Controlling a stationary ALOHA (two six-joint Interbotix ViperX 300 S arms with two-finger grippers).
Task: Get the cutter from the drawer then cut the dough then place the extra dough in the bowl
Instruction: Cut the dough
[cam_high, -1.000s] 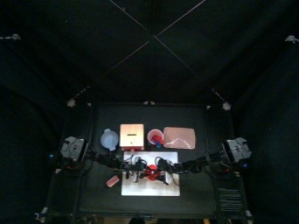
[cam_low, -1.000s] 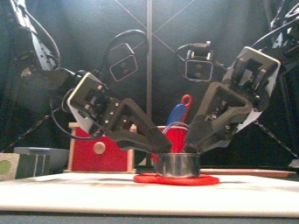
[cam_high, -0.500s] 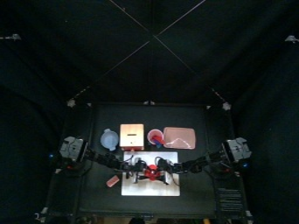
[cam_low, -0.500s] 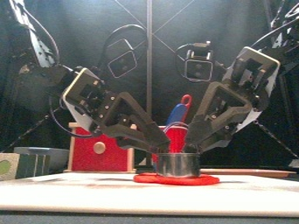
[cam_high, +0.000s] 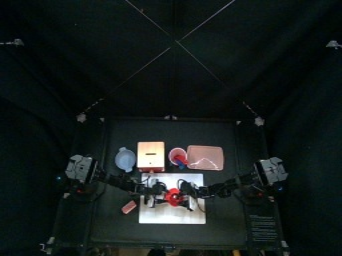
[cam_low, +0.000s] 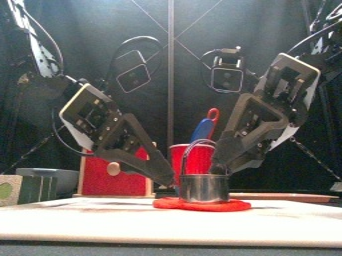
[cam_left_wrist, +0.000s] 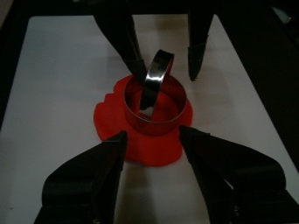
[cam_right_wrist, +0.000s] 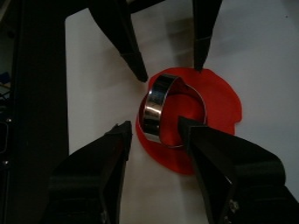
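Black counter (cam_high: 100, 192) carried the white cutting board (cam_high: 174, 215) beneath both end effectors. Beyond them, close together, stood the wooden box (cam_high: 151, 154), pink tray (cam_high: 205, 156), blue-grey bowl (cam_high: 126, 159) and red cup (cam_high: 178, 156). Red dough (cam_low: 201, 205) lay under the metal cutter (cam_low: 203, 187), which stood between the left end effector (cam_low: 167, 180) and right end effector (cam_low: 230, 165), both spread wide and gripping nothing.

cutter (cam_low: 203, 187) on dough (cam_low: 201, 205) (on board (cam_low: 80, 212)), box (cam_low: 104, 182) behind

Black curtains (cam_high: 171, 60) enclose a small black table (cam_high: 120, 130), dimly lit.
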